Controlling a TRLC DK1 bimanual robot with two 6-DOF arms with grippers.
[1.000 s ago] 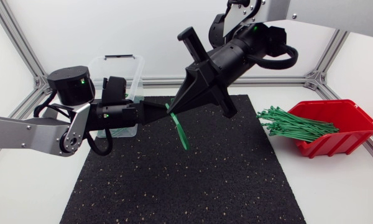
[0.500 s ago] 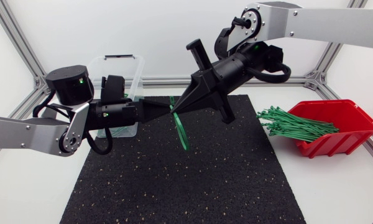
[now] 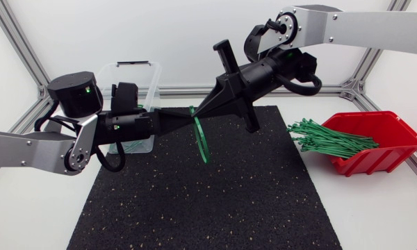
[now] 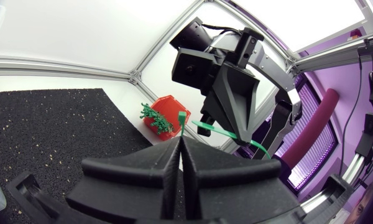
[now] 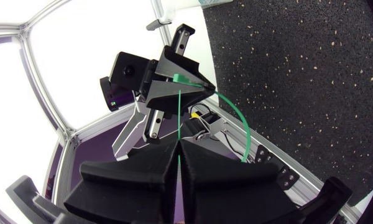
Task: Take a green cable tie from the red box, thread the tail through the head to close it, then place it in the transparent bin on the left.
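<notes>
The black mat [image 3: 201, 187] anchors everything; the red box [image 3: 386, 146] sits off its right edge, the transparent bin [image 3: 135, 80] at its far-left corner; above its far edge the left gripper [image 3: 187, 119] and right gripper [image 3: 197, 119] meet tip to tip, each clamped narrow on one end of the green cable tie [image 3: 202, 142], which loops down toward the mat; threading appears to be in hand; next comes fine tail-to-head alignment, then a pull.

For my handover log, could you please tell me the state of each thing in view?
left claw: shut on the cable tie
right claw: shut on the cable tie
cable tie: bowed, held aloft between both claws
red box: full of green ties
transparent bin: upright, open-topped
</notes>
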